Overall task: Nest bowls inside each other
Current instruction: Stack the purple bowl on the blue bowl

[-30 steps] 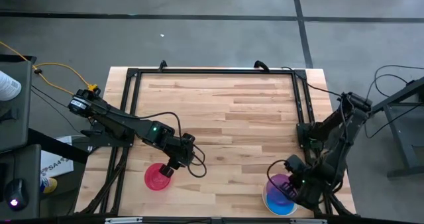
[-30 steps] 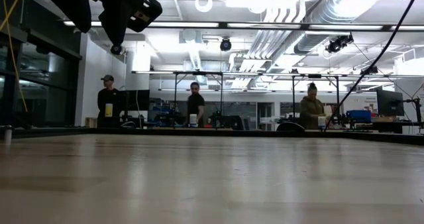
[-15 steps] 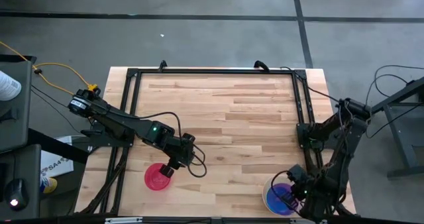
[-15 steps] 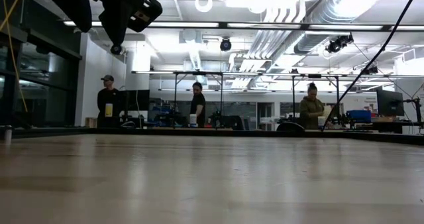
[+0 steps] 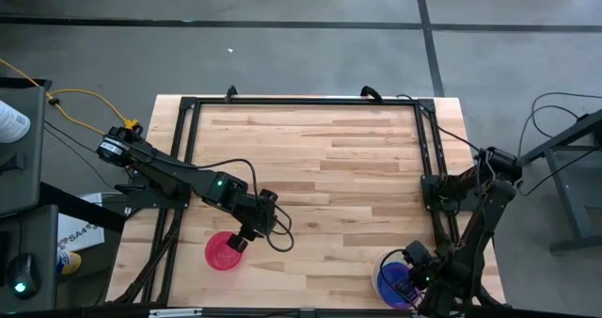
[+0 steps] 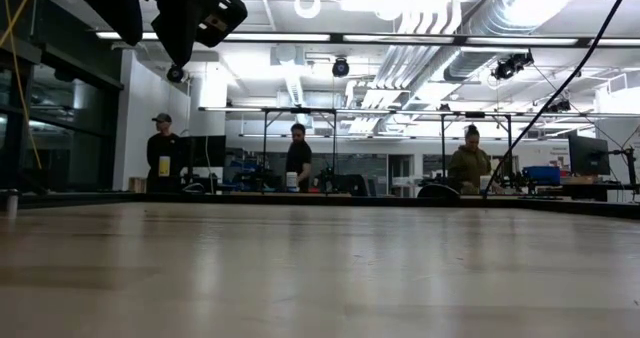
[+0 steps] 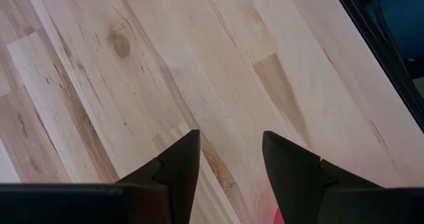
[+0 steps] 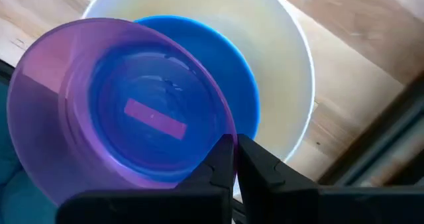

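A see-through purple bowl (image 8: 126,111) hangs tilted over a blue bowl (image 8: 235,71) that sits inside a larger white bowl (image 8: 285,65). The stack stands at the table's near right corner (image 5: 380,267). My right gripper (image 8: 234,148) is above it, shut on the purple bowl. A pinkish-red bowl (image 5: 221,252) rests on its base on the table at the near left. My left gripper (image 5: 239,244) hovers just over that bowl's far right rim. Its fingers (image 7: 179,164) are open with only wood between them. My right gripper holds the purple bowl by its rim (image 8: 228,132), pinched between the two fingers, one on the inner side of the wall and one on the outer. The fingers point down from above. The bowl hangs tilted over the blue bowl; whether it touches it I cannot tell.
A black metal frame (image 5: 301,102) runs along the table's far, left and right edges, and one rail (image 8: 397,138) passes close beside the white bowl. The table's middle (image 5: 320,167) is bare wood. People (image 6: 163,153) stand in the room far beyond the table.
My right gripper has gone down and toward the table's near edge with the purple bowl, which now hangs lower and more squarely over the blue bowl in the white one. The gripper stays shut on the rim.
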`<action>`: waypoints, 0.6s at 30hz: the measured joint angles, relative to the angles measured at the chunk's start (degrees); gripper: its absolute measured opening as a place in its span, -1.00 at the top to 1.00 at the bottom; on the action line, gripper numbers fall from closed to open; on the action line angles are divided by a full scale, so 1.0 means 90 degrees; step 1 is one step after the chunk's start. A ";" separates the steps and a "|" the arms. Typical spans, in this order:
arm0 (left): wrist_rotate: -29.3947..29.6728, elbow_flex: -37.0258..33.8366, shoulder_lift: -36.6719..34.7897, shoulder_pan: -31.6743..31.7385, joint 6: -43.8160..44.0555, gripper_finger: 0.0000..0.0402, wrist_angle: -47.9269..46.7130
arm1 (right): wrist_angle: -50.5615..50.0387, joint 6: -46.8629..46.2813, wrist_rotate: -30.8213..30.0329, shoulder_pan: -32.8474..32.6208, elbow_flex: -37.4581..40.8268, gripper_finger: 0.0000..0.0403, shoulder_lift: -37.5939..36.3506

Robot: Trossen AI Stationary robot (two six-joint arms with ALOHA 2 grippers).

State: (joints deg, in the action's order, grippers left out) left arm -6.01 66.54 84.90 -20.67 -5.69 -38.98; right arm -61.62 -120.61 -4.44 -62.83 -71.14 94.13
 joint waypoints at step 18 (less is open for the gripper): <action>-0.0006 0.0000 0.0000 0.0000 0.0002 0.18 0.0015 | 0.1046 -0.0312 0.0007 -0.0061 0.0731 0.84 0.0000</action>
State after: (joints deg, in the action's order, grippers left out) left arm -6.07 66.54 84.90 -20.67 -5.68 -38.85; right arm -52.21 -123.42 -4.38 -63.37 -64.55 94.13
